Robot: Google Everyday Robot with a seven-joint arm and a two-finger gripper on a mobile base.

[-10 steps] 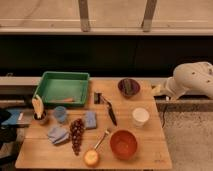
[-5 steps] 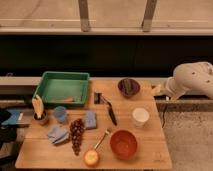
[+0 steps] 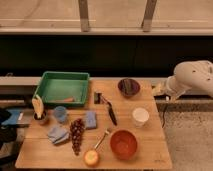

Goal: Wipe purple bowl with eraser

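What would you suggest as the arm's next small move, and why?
Probably reach across the table toward the small dark block beside the green tray, likely the eraser: the gripper hangs open, apparently empty, past the table's edge near the purple bowl.

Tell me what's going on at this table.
A one-armed robot is reaching in from the right. Its claw hovers at the right edge of the table, close to the purple bowl but apart from it, so no wiping has begun. The white cup and orange bowl stand nearer the front, untouched.
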